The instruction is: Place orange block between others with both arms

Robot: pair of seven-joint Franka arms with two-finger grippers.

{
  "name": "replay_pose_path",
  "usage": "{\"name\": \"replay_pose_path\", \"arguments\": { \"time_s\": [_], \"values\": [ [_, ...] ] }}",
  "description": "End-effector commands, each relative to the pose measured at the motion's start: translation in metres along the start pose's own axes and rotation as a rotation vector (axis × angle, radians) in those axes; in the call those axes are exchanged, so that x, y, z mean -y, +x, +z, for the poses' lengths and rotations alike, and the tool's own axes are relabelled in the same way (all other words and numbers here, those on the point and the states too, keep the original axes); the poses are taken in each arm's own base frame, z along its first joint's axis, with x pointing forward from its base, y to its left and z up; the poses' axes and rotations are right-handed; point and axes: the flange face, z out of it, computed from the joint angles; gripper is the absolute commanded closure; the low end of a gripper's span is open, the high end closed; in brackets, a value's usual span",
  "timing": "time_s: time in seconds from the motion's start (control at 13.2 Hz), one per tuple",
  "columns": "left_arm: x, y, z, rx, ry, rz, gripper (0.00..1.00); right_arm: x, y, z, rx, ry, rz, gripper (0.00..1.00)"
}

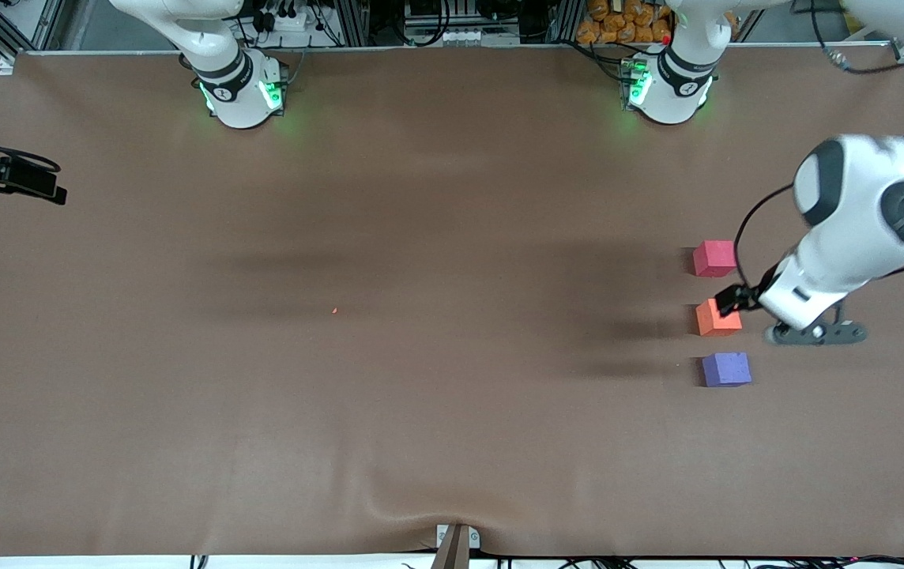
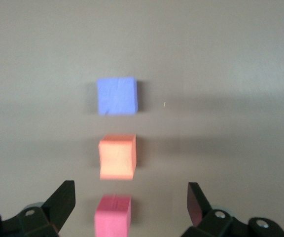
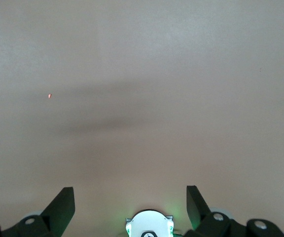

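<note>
The orange block (image 1: pixel 717 317) sat on the brown desk (image 1: pixel 389 379) toward the left arm's end, in a row between the other two cubes and touching neither. The pinkish-red cube (image 1: pixel 714 258) lay farther from the front camera; the purple cube (image 1: pixel 726 369) lay nearer to it. The left tool (image 2: pixel 131 202) hung over the desk just beside the orange block, released, its fingers (image 2: pixel 63 200) spread wide and holding nothing. The right tool (image 3: pixel 130 202) waited over bare desk near its own base (image 3: pixel 149 225), likewise released and empty. A tiny orange speck (image 1: pixel 334 310) lay mid-desk, well apart from the cubes.
</note>
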Motion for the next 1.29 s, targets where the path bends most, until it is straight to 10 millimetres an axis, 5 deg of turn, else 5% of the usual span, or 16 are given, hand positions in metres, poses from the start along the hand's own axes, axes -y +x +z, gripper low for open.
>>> {"name": "replay_pose_path", "arguments": {
  "time_s": [0.0,0.23,0.38,0.91,1.22],
  "values": [
    [-0.011,-0.011,-0.074,0.081,0.024,0.019,0.00,0.001,-0.007,-0.006,-0.003,0.011,0.013,0.00],
    [-0.034,-0.023,-0.144,0.115,0.004,0.050,0.00,0.000,-0.007,-0.006,-0.005,0.009,0.015,0.00],
    [-0.045,-0.027,-0.168,0.102,-0.036,0.056,0.00,-0.001,-0.007,-0.006,-0.005,0.010,0.017,0.00],
    [-0.046,-0.043,-0.202,0.066,-0.050,0.047,0.00,0.000,-0.007,-0.006,-0.005,0.008,0.003,0.00],
    [-0.050,-0.046,-0.203,0.074,-0.047,0.054,0.00,-0.002,-0.007,-0.006,-0.004,0.002,0.008,0.00]
  ]
}}
